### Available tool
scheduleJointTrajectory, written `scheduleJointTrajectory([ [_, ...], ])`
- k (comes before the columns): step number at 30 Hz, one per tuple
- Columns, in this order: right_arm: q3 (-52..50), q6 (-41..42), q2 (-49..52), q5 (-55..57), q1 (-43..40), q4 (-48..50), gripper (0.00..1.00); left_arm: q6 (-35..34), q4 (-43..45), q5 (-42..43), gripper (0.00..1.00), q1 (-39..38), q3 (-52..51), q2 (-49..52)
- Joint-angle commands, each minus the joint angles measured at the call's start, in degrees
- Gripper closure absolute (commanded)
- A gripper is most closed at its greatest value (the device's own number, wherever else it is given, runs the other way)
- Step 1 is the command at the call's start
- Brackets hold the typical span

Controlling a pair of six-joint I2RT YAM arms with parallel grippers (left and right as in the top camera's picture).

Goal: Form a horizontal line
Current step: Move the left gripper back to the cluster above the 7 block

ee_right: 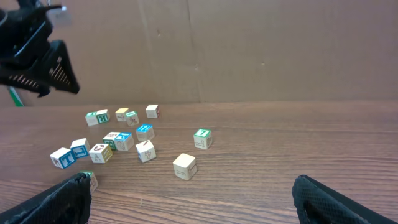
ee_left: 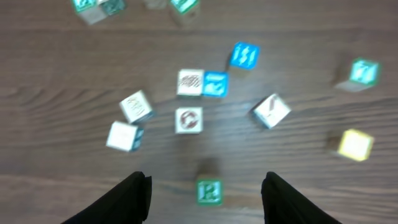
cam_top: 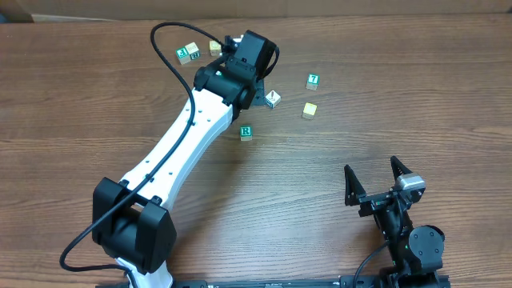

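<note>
A wooden counter (cam_top: 96, 96) is shown from above, with small lettered wooden cubes scattered toward its far edge. The cube with a green R (cam_top: 246, 133) lies alone near the counter's middle. The cube with a green 7 (cam_top: 313, 81) and the plain yellow cube (cam_top: 310, 110) lie apart from it, further toward the right edge, the 7 cube nearer the far edge. No line has been formed yet.

The left gripper (ee_left: 205, 177) is held above the R cube with its fingers apart and nothing clamped. The right gripper (cam_top: 373, 166) is parked near the front edge, spread wide and empty.

The cubes are judged light, rigid and smooth, and best taken squarely across two opposite flat faces so that none is twisted.

A cluster of cubes (ee_left: 191, 83), hidden under the left arm (cam_top: 192, 136) in the overhead view, is revealed, blurred, in the left wrist view. Which one is the pale white cube cannot be told.
</note>
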Motion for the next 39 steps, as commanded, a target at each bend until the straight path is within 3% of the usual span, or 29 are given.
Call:
scheduleJointTrajectory([
  [1, -0.59, -0.22, -0.22, 0.50, -0.11, 0.35, 0.00, 1.14, -1.40, -1.27, 0.45, 3.43, 0.37, 0.28],
  [16, -0.59, -0.22, -0.22, 0.50, -0.11, 0.35, 0.00, 7.39, -3.10, 6.91, 0.46, 15.56, -5.62, 0.28],
  [23, -0.59, -0.22, -0.22, 0.50, -0.11, 0.35, 0.00, 7.39, 5.31, 9.86, 0.46, 14.62, -14.29, 0.28],
  [34, -0.59, -0.22, -0.22, 0.50, -0.11, 0.35, 0.00, 13.25, 16.11, 12.76, 0.45, 14.43, -20.70, 0.59],
  [39, -0.59, -0.22, -0.22, 0.50, -0.11, 0.35, 0.00, 15.19, 17.73, 12.66, 0.27, 14.43, -20.98, 1.64],
])
